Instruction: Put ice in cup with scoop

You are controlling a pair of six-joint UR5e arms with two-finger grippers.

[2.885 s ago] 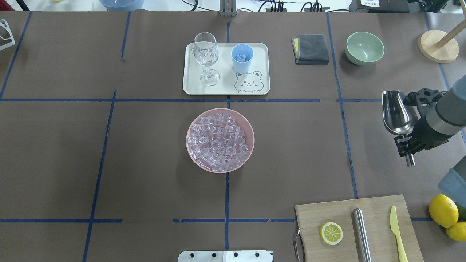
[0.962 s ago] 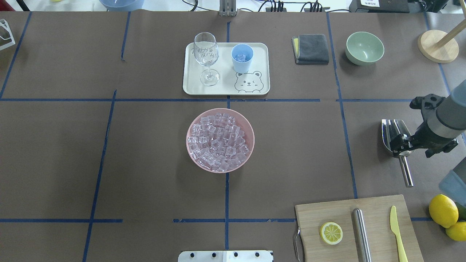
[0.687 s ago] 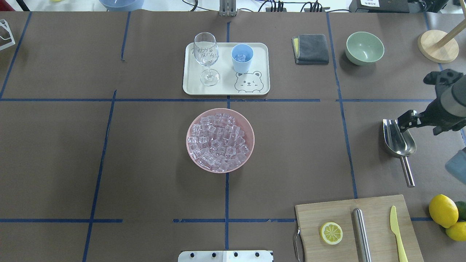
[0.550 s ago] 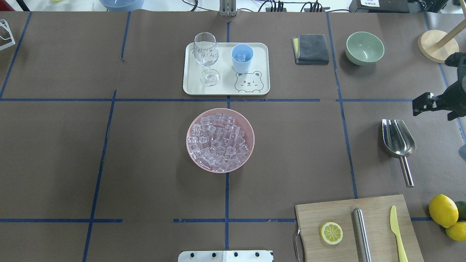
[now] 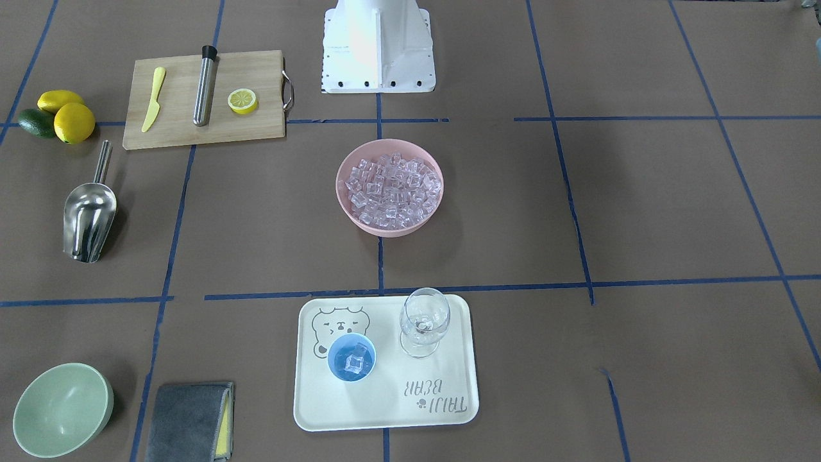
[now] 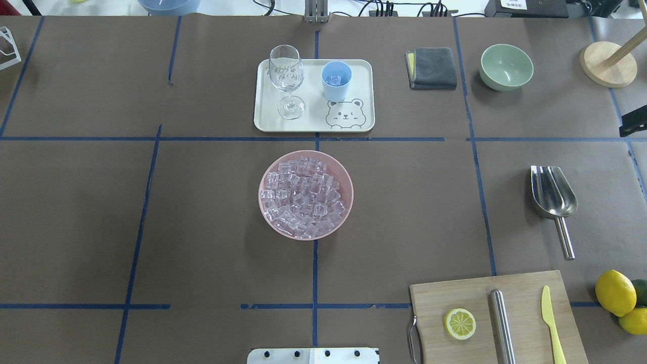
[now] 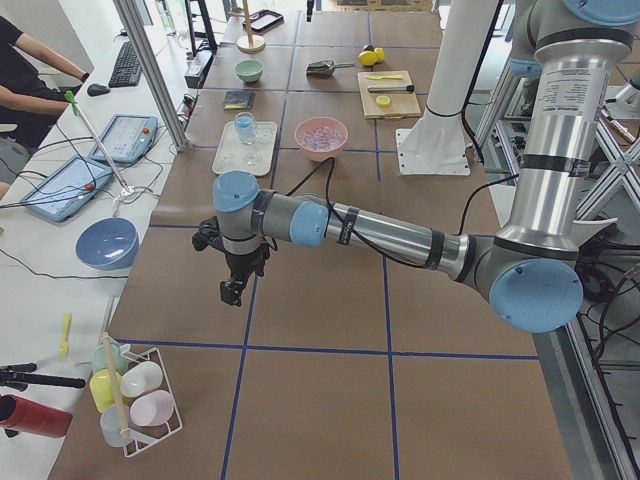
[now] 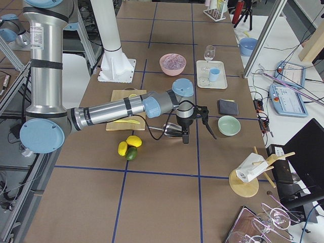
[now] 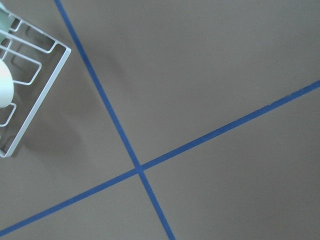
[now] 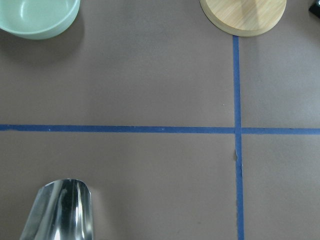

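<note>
The silver scoop (image 6: 553,194) lies free on the brown table at the right, handle toward the robot; it also shows as the scoop (image 5: 90,218) and, by its mouth only, the scoop (image 10: 62,210). Ice (image 6: 305,196) fills a pink bowl (image 6: 268,172) at the centre. The light-blue cup (image 6: 336,80) stands on a white tray (image 6: 364,91) and holds a few cubes. My right gripper (image 8: 199,134) hangs above and beyond the scoop with fingers spread, empty; one fingertip (image 6: 634,126) shows at the overhead edge. My left gripper (image 7: 231,291) hovers over bare table far left; it is open.
A wine glass (image 6: 286,76) stands beside the cup. A green bowl (image 6: 506,65), grey cloth (image 6: 432,68) and wooden stand (image 6: 608,63) lie at the back right. Near me are a cutting board (image 6: 525,293) with a steel cylinder (image 6: 502,323), and lemons (image 6: 615,292).
My right gripper lowered the scoop onto the table, let go of it and drew back up and to the right edge. The scoop has lain still since.
</note>
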